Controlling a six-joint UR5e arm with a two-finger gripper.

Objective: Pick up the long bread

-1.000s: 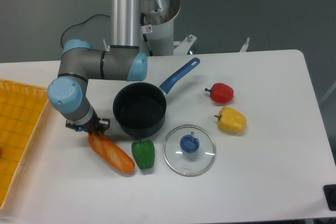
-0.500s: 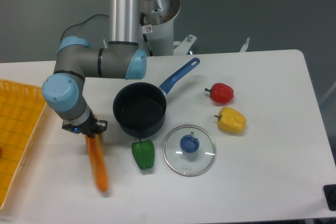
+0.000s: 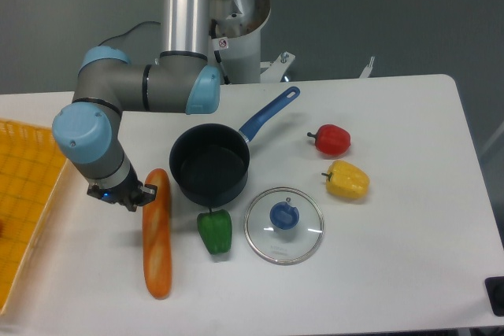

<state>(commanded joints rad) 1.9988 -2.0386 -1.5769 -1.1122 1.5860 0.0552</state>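
The long bread [image 3: 157,235] is an orange-brown loaf lying lengthwise toward the front edge, left of the green pepper [image 3: 214,230]. All of it shows, from its rounded upper end beside the black pot [image 3: 209,165] to its lower end near the table front. My gripper [image 3: 122,194] points down just left of the bread's upper end. A dark part of the gripper overlaps the loaf's side in the view but is raised clear above it. The dark fingers show below the blue-grey wrist and stand nearly shut.
A glass lid [image 3: 283,224] with a blue knob lies right of the green pepper. A red pepper [image 3: 331,139] and a yellow pepper [image 3: 347,180] sit further right. The pot's blue handle [image 3: 270,112] points to the back right. A yellow tray [image 3: 24,210] fills the left edge.
The bread has swung from pointing to the front right to lying straight toward the front. More of it now shows beside the gripper. The arm has shifted slightly left.
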